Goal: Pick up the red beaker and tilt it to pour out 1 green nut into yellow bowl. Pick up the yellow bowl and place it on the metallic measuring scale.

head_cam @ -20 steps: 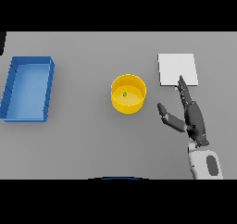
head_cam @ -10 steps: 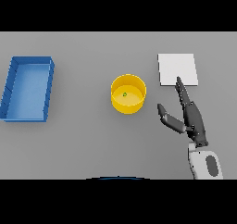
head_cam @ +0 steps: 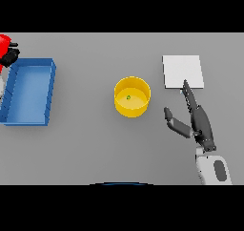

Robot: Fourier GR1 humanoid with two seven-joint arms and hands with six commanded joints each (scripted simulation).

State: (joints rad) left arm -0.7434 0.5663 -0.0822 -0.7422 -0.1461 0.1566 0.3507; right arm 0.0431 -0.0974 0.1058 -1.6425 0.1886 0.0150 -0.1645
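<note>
The yellow bowl [head_cam: 132, 102] stands mid-table with one green nut [head_cam: 128, 98] inside it. To its right lies the flat, pale measuring scale [head_cam: 183, 71]. My right hand [head_cam: 199, 122] rests open on the table right of the bowl, its straight fingers reaching the scale's near edge and its thumb spread towards the bowl. At the far left edge the red beaker [head_cam: 4, 46] shows only partly, above the blue bin's far corner. The dark fingers of my left hand [head_cam: 11, 58] are curled round it.
A blue open bin [head_cam: 47, 94] sits at the left side of the table, just below the beaker and well apart from the bowl.
The red beaker, held in my left hand, has come into view at the far left edge. My right hand has stayed put beside the bowl.
</note>
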